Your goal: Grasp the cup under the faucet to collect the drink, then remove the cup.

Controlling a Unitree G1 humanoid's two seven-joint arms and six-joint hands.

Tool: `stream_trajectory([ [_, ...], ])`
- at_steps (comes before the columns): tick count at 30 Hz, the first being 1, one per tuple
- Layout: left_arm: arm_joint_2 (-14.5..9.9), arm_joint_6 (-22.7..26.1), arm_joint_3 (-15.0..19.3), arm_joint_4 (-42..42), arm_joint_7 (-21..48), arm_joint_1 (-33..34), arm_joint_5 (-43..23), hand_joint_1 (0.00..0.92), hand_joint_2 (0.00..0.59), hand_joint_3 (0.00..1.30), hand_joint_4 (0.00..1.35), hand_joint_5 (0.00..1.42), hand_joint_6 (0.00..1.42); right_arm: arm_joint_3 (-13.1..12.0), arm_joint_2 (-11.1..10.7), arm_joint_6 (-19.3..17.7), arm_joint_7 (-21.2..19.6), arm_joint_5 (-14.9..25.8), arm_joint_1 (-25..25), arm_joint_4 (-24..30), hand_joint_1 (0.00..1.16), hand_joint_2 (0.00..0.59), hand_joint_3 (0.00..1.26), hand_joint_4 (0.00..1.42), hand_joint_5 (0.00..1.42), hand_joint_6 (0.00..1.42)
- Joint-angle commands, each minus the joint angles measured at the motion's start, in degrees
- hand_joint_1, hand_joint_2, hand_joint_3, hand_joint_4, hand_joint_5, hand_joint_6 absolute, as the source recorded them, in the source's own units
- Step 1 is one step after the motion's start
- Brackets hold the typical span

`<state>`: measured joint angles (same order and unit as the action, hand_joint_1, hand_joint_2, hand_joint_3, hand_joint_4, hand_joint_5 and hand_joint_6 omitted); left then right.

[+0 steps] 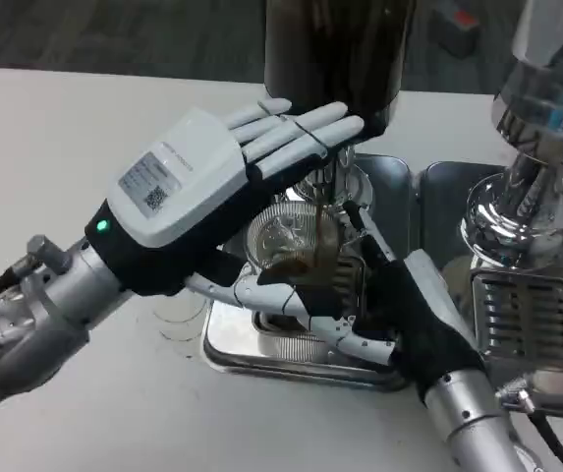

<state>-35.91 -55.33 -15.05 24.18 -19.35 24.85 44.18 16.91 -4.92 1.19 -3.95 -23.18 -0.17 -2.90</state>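
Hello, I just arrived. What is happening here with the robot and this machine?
The robot is filling a clear cup with a dark drink. Its right hand holds the cup on the metal drip tray, under the faucet. Its left hand reaches up to the dispenser, fingers at the tap. A brown stream is pouring, and the cup is partly full, not yet removed.

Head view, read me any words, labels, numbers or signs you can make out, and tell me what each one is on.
Nothing can be quoted; none of the text is legible.
Left hand, white back: a sticker with lines of print and a small square code, too small and blurred to read.
Left hand, near the fingers: a faint line of lettering, too blurred to read.
Green light at the wrist: a lamp, no text.
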Motion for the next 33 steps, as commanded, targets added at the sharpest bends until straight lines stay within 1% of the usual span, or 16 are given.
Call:
stream_trajectory([
  [1,-0.1,-0.8,-2.0,-0.4,1.4,-1.2,1.9,0.0,0.125,0.14,0.12,0.35,0.23,0.0,0.4,-1.4,0.0,0.6,-1.2,-1.2,0.68,0.234,0.0,0.0,0.0,0.03],
  [5,-0.2,-0.3,-1.4,-0.8,1.2,-1.6,1.9,0.0,0.125,0.15,0.12,0.35,0.22,0.1,0.6,-1.6,-0.1,0.6,-1.6,-1.7,0.68,0.235,0.0,0.0,0.0,0.03],
  [10,-0.6,2.2,1.2,-2.9,-0.2,-3.4,0.6,0.0,0.119,0.13,0.07,0.29,0.15,0.1,0.6,-1.5,-0.1,0.6,-1.6,-1.7,0.68,0.235,0.0,0.0,0.0,0.03],
  [15,-1.1,3.4,4.9,-3.6,-2.2,-4.8,-1.1,0.0,0.118,0.13,0.09,0.28,0.14,0.0,0.4,-1.7,0.0,0.7,-1.5,-1.6,0.68,0.235,0.0,0.0,0.0,0.03],
  [20,-1.1,4.7,8.5,-4.9,-3.3,-6.9,-2.0,0.0,0.112,0.14,0.09,0.28,0.14,0.1,0.5,-1.9,0.0,0.7,-1.7,-1.8,0.68,0.235,0.0,0.0,0.0,0.03],
  [22,-0.9,4.8,10.0,-5.5,-3.8,-8.1,-2.8,0.0,0.11,0.14,0.1,0.29,0.15,0.1,0.6,-2.1,0.1,0.8,-1.8,-2.1,0.68,0.235,0.0,0.0,0.0,0.03],
  [26,-0.1,4.7,14.4,-5.8,-7.4,-11.7,-4.7,0.0,0.111,0.16,0.13,0.32,0.17,0.4,0.6,-2.4,-0.1,0.7,-1.9,-2.3,0.68,0.235,0.0,0.0,0.0,0.03],
  [30,-0.5,6.1,17.1,-4.4,-8.2,-14.8,-6.0,0.0,0.116,0.16,0.14,0.32,0.17,0.5,0.8,-2.6,-0.2,0.7,-2.0,-2.4,0.68,0.235,0.0,0.0,0.0,0.03],
  [33,-0.8,7.2,18.7,-0.4,-7.7,-16.8,-8.6,0.0,0.119,0.16,0.14,0.31,0.17,0.6,0.8,-2.7,-0.2,0.7,-2.2,-2.7,0.68,0.236,0.0,0.0,0.0,0.01],
])
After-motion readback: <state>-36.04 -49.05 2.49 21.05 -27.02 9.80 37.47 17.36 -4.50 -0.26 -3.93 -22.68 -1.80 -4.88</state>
